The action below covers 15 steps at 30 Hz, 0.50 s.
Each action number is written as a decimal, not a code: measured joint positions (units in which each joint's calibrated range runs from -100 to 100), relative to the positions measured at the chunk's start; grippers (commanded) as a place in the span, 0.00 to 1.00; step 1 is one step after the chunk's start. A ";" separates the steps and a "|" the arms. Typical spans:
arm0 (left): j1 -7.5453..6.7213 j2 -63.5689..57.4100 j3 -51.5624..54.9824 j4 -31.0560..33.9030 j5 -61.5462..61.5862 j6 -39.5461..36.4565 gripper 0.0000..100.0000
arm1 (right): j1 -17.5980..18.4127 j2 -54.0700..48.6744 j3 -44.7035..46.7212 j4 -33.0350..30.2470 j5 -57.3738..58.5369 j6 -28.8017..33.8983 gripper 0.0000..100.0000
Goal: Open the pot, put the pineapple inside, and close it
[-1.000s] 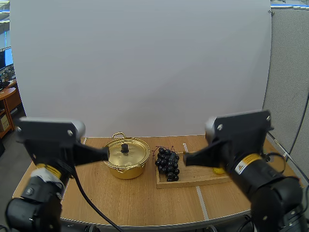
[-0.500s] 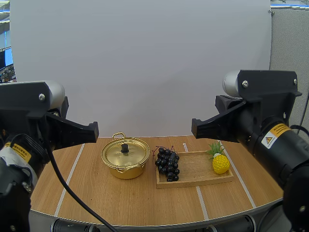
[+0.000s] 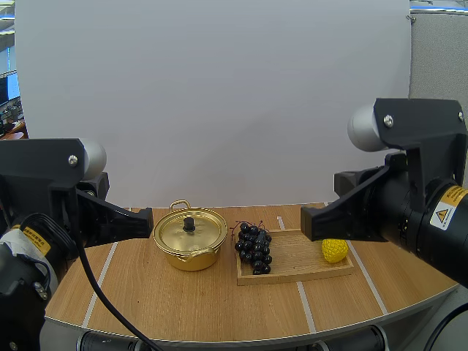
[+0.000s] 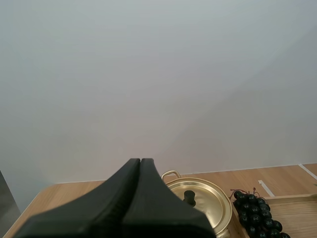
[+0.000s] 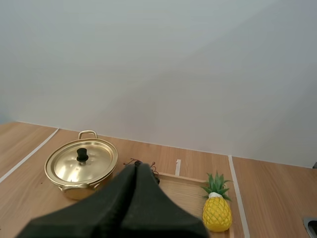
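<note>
Yellow pineapple (image 5: 216,213) upright on wooden tray (image 5: 185,192), crown up

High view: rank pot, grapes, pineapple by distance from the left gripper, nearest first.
From the left gripper:
1. Pot, leftmost, on the gripper's side.
2. Grapes, middle, at the tray's left end.
3. Pineapple, at the tray's right end.

shiny gold metal pot (image 3: 191,257), matt wooden tray (image 3: 294,254), wood-grain table (image 3: 183,307)
</note>
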 measured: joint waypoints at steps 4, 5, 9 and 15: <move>0.00 1.36 0.00 -0.58 0.00 3.40 0.00 | 0.00 0.00 0.00 -0.79 0.15 0.00 0.00; 0.00 2.90 0.00 -1.45 0.00 4.21 0.00 | 0.00 0.15 0.00 -1.07 0.37 0.00 0.00; 0.00 10.54 0.00 -3.83 0.00 5.98 0.00 | 0.00 5.11 -0.15 -3.59 0.54 0.00 0.00; 0.00 22.12 0.00 -6.07 -3.37 10.02 0.00 | 0.00 12.31 -0.15 -5.37 1.05 0.00 0.00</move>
